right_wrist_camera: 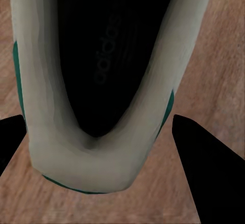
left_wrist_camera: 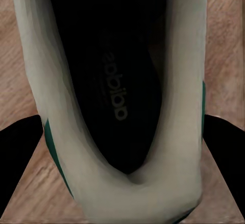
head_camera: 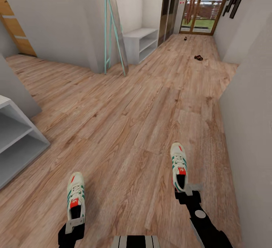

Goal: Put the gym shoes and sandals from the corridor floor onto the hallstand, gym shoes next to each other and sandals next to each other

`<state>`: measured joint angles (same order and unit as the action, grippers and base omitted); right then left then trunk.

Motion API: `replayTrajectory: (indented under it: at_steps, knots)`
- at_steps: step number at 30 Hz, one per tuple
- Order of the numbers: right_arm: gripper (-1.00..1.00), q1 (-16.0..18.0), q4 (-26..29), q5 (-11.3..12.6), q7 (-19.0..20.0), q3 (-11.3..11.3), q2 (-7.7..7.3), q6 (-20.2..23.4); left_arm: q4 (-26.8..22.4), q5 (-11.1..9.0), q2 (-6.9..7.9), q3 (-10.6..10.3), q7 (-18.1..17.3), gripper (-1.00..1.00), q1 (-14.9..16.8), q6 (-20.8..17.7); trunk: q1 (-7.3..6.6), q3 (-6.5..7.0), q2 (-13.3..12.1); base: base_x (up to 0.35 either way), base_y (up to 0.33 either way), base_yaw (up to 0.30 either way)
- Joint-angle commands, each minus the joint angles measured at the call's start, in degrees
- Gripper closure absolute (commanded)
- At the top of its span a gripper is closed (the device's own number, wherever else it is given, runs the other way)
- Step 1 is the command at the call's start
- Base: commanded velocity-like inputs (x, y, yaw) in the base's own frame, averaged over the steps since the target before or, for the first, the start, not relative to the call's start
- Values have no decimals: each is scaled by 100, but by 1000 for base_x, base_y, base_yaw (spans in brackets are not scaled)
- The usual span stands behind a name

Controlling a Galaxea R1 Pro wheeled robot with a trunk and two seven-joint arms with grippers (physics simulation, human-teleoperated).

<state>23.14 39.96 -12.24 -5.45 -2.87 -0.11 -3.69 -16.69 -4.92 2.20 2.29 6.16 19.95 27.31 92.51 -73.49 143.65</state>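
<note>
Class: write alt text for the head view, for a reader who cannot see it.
Each tool, left and right, grips a gym shoe at the heel, left shoe and right shoe, above the wood floor. Two sandals lie far down the corridor.

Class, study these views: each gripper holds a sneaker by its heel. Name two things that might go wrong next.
1. The left gripper and right gripper pinch only the heels of the left gym shoe and right gym shoe, so either may droop or slip.
2. The sandals lie far off, easily forgotten.
</note>
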Motion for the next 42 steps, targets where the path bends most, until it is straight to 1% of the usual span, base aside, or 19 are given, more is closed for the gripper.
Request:
replayTrajectory:
  at_steps: [1,3,4,6,8,9,10,12,14,17,27,32,36,42]
  knots:
    - [100,6,-719,-54,-16,-15,-8,-650,-5,-43,5,-17,-2,100,-89,52,-4,29,0,0,0,-127]
    - [100,6,-1301,-52,-18,-18,-17,-1264,-8,-38,7,-22,-4,100,-131,69,-9,90,-3,0,0,-128]
    - [100,6,-1722,-51,-18,-20,-22,-1664,-9,-37,8,-24,-4,100,-157,75,-12,121,-4,0,0,-128]
    - [100,6,-2271,-51,-18,-20,-34,-2123,-13,-36,8,-24,-5,100,-237,82,-17,182,-7,0,0,-128]
    - [100,6,-2782,-51,-19,-21,-56,-2510,-10,-33,8,-26,-8,100,-317,150,-22,243,-9,0,0,-128]
    - [100,6,-3038,-51,-20,-21,-78,-2682,5,-25,7,-28,-8,100,-347,248,-25,274,-11,0,0,-129]
    - [100,6,-3260,-51,-23,-21,-97,-2823,23,-3,2,-31,-9,100,-369,343,-27,305,-12,0,0,-129]
    - [100,6,-3529,-51,-25,-21,-121,-2987,49,87,-4,-34,-8,100,-390,449,-32,366,-15,0,0,-129]
    - [100,6,-3643,-45,-26,-21,-151,-3055,64,179,-11,-32,-4,100,-399,497,-37,427,-17,0,0,-129]
    - [100,6,-3702,-35,-26,-21,-181,-3090,74,235,-11,-28,-1,100,-406,521,-45,519,-21,0,0,-128]
    - [100,6,-3723,-27,-27,-21,-191,-3091,78,246,-9,-27,8,100,-406,529,-71,825,-35,0,0,-128]
    - [100,6,-3710,-20,-27,-31,-183,-3089,78,246,-9,-27,8,100,-406,530,-84,950,-42,0,0,-40]
    - [100,6,-3699,-16,-26,-31,-156,-3090,78,246,-9,-27,8,100,-406,530,-172,1026,-202,0,0,54]
    - [100,6,-3700,-16,-27,-32,-148,-3092,78,246,-9,-27,8,100,-406,530,-304,1150,-443,0,0,229]
